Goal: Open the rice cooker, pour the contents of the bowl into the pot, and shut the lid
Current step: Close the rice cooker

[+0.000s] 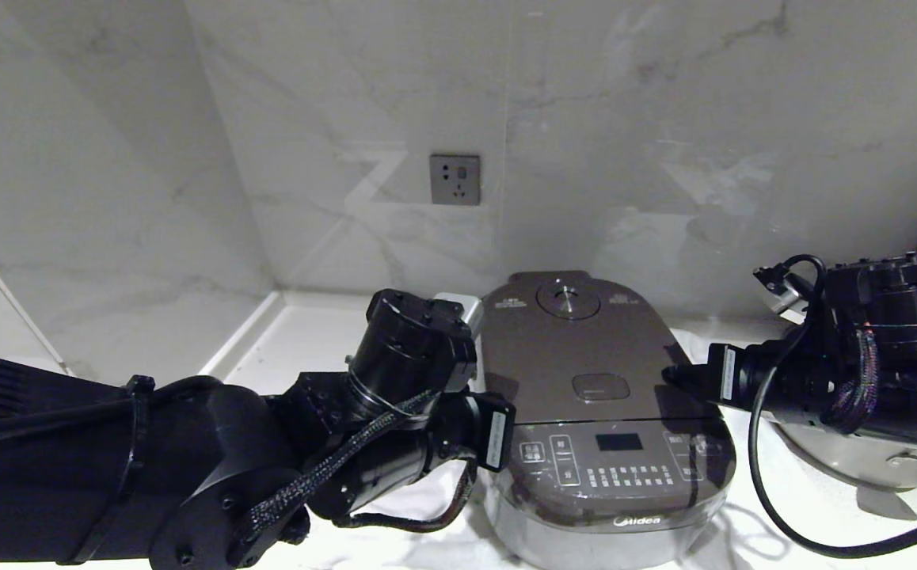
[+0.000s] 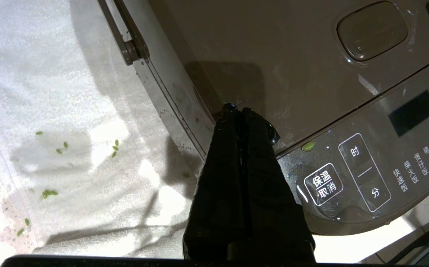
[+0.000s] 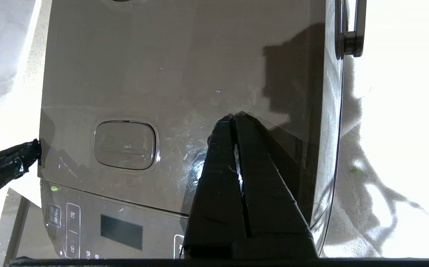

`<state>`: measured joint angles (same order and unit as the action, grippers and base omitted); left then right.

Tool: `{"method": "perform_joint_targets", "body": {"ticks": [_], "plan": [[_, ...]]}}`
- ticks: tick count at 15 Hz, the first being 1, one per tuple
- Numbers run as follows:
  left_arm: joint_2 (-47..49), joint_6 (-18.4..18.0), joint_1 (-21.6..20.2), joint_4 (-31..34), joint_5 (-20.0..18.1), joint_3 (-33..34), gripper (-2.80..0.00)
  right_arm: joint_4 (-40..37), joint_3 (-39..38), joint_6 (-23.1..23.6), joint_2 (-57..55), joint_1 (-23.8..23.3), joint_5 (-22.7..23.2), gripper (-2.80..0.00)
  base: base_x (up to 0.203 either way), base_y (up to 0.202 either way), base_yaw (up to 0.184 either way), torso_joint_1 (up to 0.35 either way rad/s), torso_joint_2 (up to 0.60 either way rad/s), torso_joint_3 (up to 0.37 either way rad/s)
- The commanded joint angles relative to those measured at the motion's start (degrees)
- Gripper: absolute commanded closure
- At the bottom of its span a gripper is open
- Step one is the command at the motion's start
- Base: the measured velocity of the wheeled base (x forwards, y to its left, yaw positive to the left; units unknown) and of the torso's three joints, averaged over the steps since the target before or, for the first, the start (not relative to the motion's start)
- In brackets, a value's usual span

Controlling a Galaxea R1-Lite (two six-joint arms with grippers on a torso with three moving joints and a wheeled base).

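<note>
Head view above, wrist views close, all sharing the lid (image 1: 585, 348)

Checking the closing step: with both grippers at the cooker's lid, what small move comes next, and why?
Probably lift both away. The lid looks flush, and the left gripper and right gripper, both shut, sit over it. Green bits dot the towel, so pouring seems done.

Rice cooker (image 1: 601, 412) base cut off by head view's bottom edge; steel pan (image 1: 862, 463) mostly hidden behind right arm; left gripper (image 1: 484, 372) fingertips hidden in head view
</note>
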<state>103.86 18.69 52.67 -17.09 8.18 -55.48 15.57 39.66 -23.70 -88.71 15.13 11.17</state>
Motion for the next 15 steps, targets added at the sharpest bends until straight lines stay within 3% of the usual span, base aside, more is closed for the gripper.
{"method": "perform_joint_targets", "body": {"ticks": [1,9,15], "plan": [[1.08,0.12,0.67,0.04,0.16,0.27,0.00,0.04,-0.11,-0.12,-0.39,-0.01,0.08,0.00,0.000,0.000,0.000,0.000,0.00,0.000],[0.01,0.30,0.69,-0.05,0.27,-1.18,0.00,2.54,0.23,-0.21,1.30,0.07,-0.27,0.00,0.000,0.000,0.000,0.000,0.00,0.000],[-5.40,0.56,-4.95,-0.04,-0.27,-5.76,0.00,2.27,2.46,-0.12,5.13,0.61,-0.27,0.00,0.000,0.000,0.000,0.000,0.00,0.000]]}}
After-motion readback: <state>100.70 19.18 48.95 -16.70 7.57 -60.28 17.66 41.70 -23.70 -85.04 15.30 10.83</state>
